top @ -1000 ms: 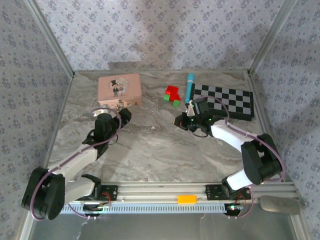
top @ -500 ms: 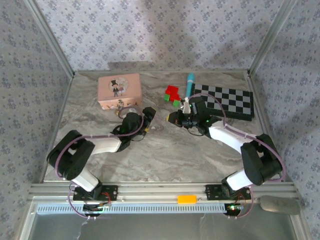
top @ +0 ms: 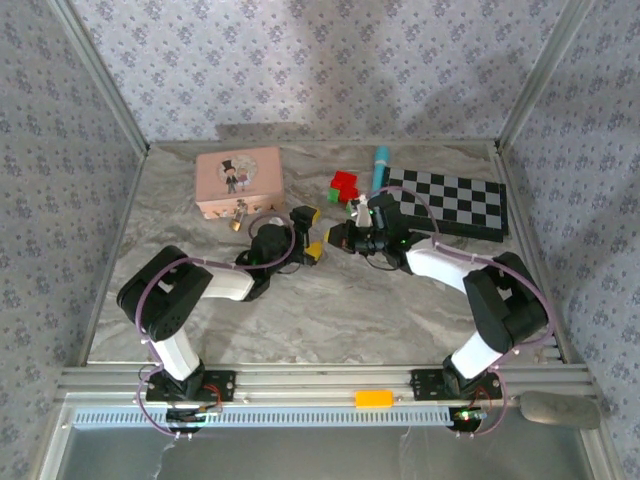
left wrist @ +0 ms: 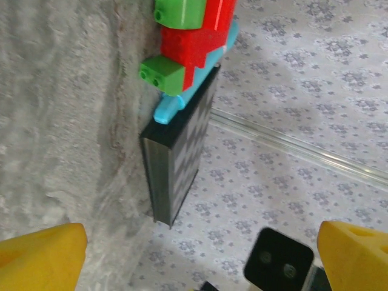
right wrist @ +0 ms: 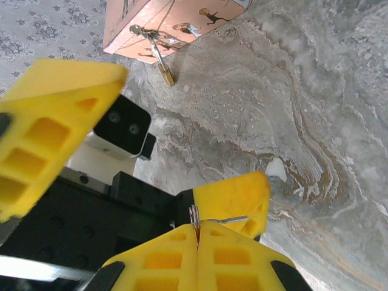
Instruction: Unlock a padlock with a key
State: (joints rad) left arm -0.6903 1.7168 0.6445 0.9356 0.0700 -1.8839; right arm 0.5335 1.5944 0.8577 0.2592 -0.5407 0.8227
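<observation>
The right gripper (right wrist: 197,239) pinches the key (right wrist: 195,217), long axis across its fingers, not toward the left gripper (top: 312,232), whose 2 fingers stand spread. The padlock (right wrist: 165,77) points away from the pink box (right wrist: 130,27).

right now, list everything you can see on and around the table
pink box: one, pink with a cartoon figure, far left
padlock: one, brass, at the box's front
key: one, silvery, pinched in the right gripper's tips
blocks: several, red and green, far middle
pen: one, light blue, between blocks and checkerboard
checkerboard: one, black and grey, far right
orange piece: one, on the front rail
table: one, grey marble
left gripper: one, yellow fingers, open, mid-table facing the right gripper
right gripper: one, yellow fingers, shut on the key
</observation>
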